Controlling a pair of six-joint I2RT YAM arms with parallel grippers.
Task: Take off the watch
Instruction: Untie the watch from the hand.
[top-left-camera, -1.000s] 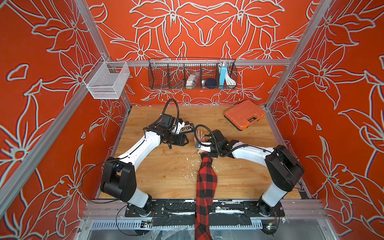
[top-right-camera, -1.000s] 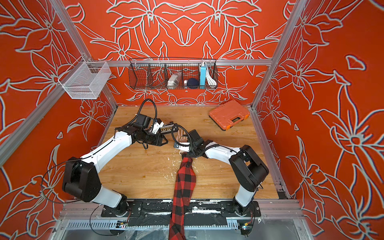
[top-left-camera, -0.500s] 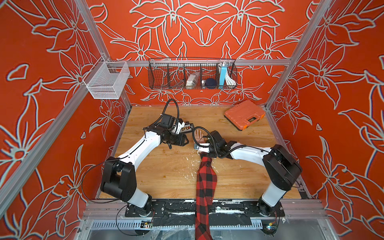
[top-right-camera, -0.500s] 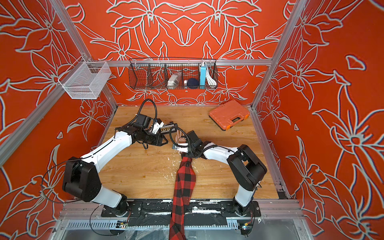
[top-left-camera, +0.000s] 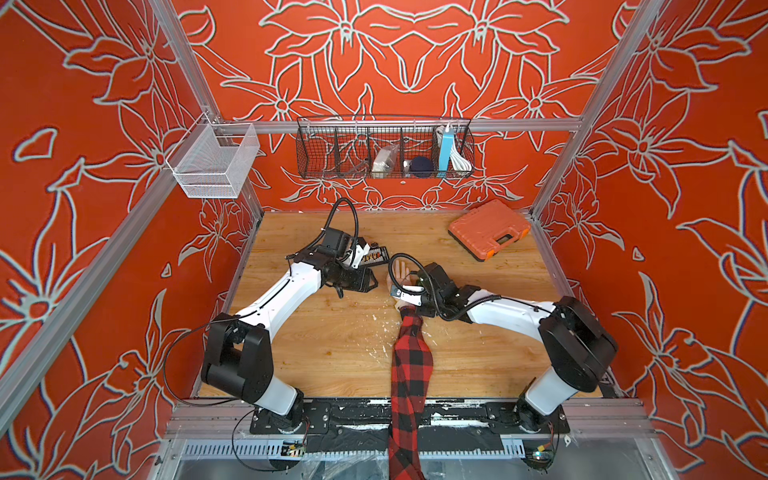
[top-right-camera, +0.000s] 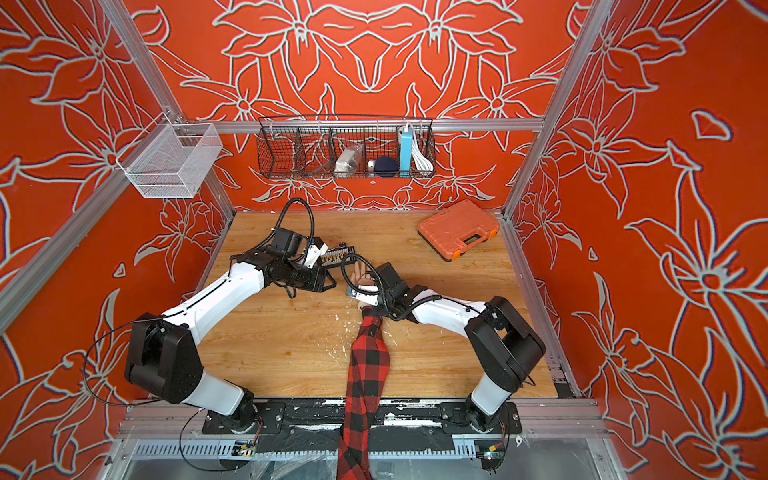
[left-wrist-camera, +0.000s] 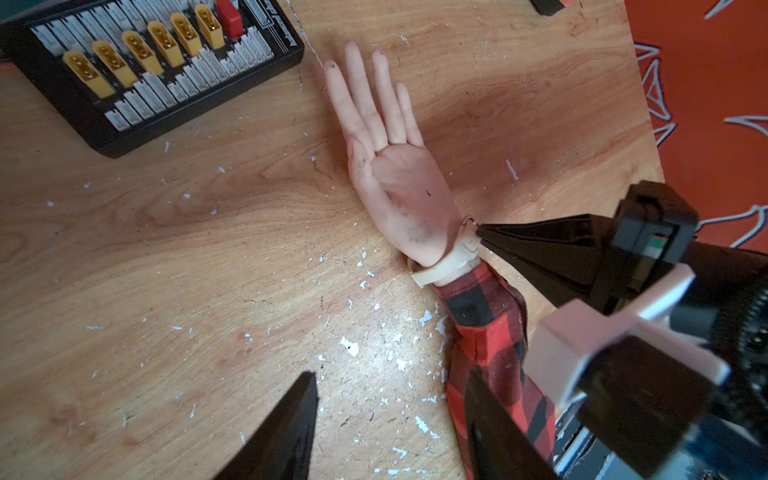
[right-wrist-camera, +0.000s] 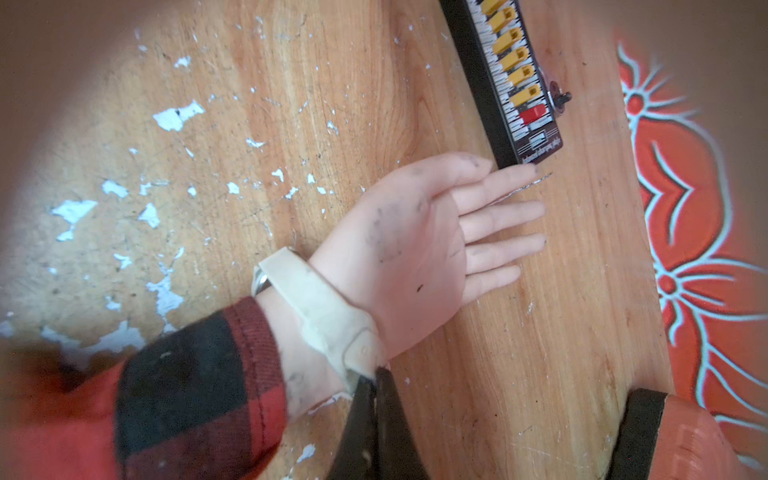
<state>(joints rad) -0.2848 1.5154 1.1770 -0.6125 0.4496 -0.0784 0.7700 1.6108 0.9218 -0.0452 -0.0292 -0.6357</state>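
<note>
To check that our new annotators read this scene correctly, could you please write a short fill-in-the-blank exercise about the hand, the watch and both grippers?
The watch sits on the wrist of a mannequin hand lying palm ____ on the table.
The right gripper, tips against the watch strap, has its jaws ____.
The left gripper, clear of the hand, has its jaws ____.
The sleeve is checked red and ____.
Missing words: up; shut; open; black.

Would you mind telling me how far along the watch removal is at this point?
Nothing is done yet: the watch is strapped around the mannequin wrist. In hand: the right gripper, shut, touches the strap near its buckle. Remaining: unfastening and removal; the left gripper hangs open.
</note>
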